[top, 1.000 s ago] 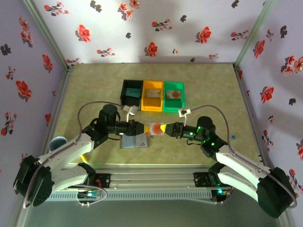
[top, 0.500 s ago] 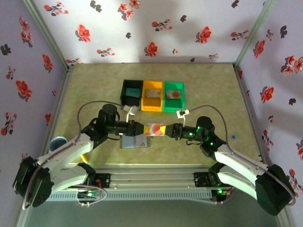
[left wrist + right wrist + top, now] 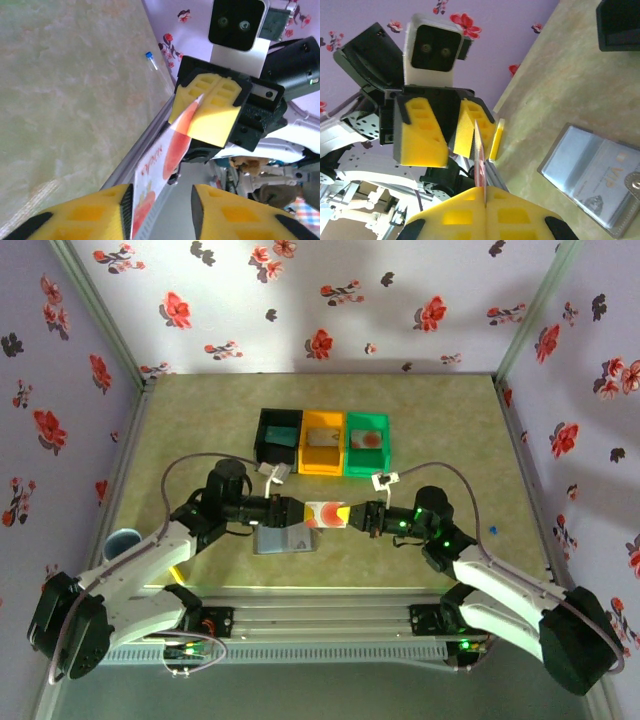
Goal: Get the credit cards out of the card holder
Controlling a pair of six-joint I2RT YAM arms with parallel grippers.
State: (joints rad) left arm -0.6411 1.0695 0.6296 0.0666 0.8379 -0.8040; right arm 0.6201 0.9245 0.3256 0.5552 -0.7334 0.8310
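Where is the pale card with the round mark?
Top view, centre: the card hangs in the right gripper, its left end inside the open left gripper, near the card holder.

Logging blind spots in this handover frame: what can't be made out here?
Print on credit card: left wrist view, blurred; right gripper covers one end.
Contents of card holder: right wrist view, cut off by frame edge; top view, too small.
Contents of bins: top view, too small.
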